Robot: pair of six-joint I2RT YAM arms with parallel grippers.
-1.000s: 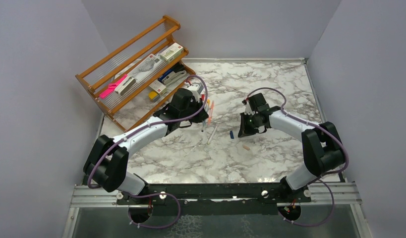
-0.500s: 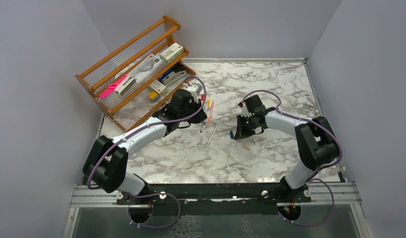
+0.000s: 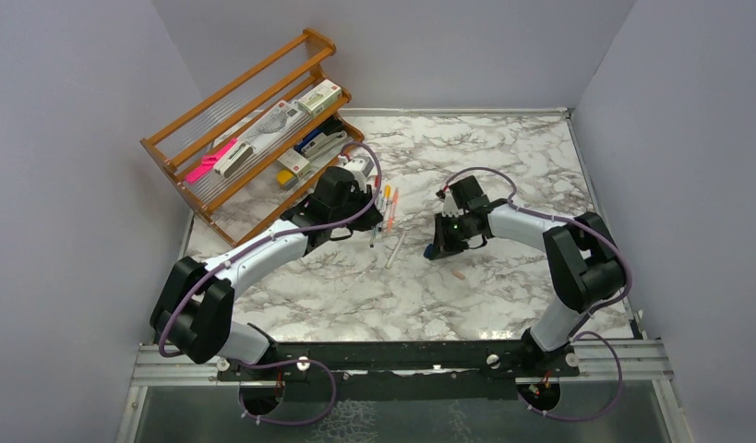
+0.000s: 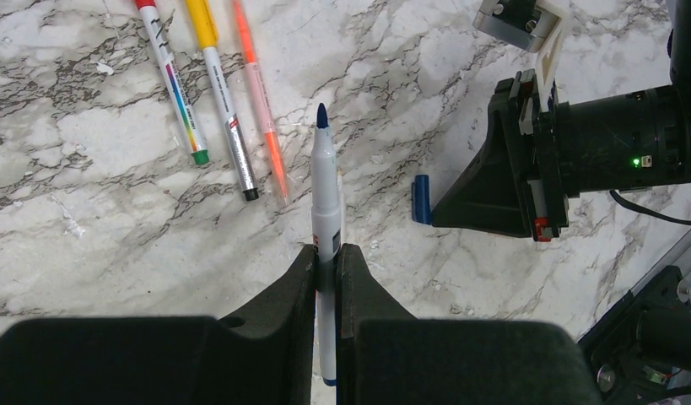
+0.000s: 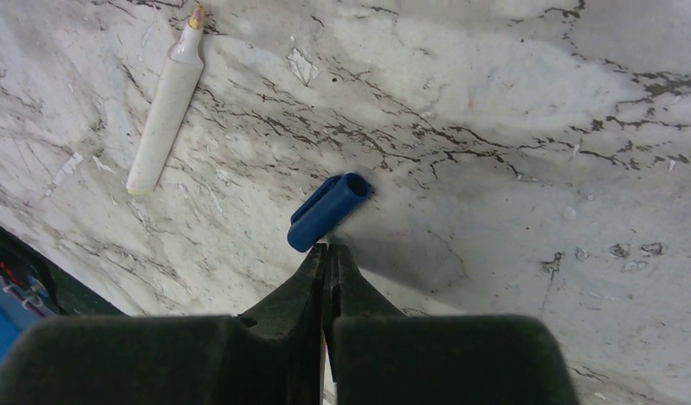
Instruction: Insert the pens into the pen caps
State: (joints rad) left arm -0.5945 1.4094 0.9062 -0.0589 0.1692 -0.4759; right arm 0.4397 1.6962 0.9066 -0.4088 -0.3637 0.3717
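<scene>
My left gripper (image 4: pixel 327 253) is shut on a white pen with a dark blue tip (image 4: pixel 326 190), which points forward above the table. A dark blue pen cap (image 4: pixel 421 199) lies on the marble to its right. My right gripper (image 5: pixel 326 249) is shut and empty, with its tips touching the near end of that cap (image 5: pixel 328 212). In the top view the left gripper (image 3: pixel 374 226) and the right gripper (image 3: pixel 436 249) face each other at the table's middle. Three more pens lie side by side: red-capped (image 4: pixel 175 89), yellow-ended (image 4: pixel 218 93) and salmon-orange (image 4: pixel 261 101). A white pen (image 5: pixel 165 114) lies apart.
A wooden rack (image 3: pixel 254 129) with boxes, a stapler and a pink bar stands at the back left. A pale pink cap (image 3: pixel 458 274) lies just in front of the right gripper. Grey walls close in the table on three sides.
My right gripper has moved left and down to the blue cap, and its tips now touch it. My left gripper has shifted slightly, still holding the pen.
</scene>
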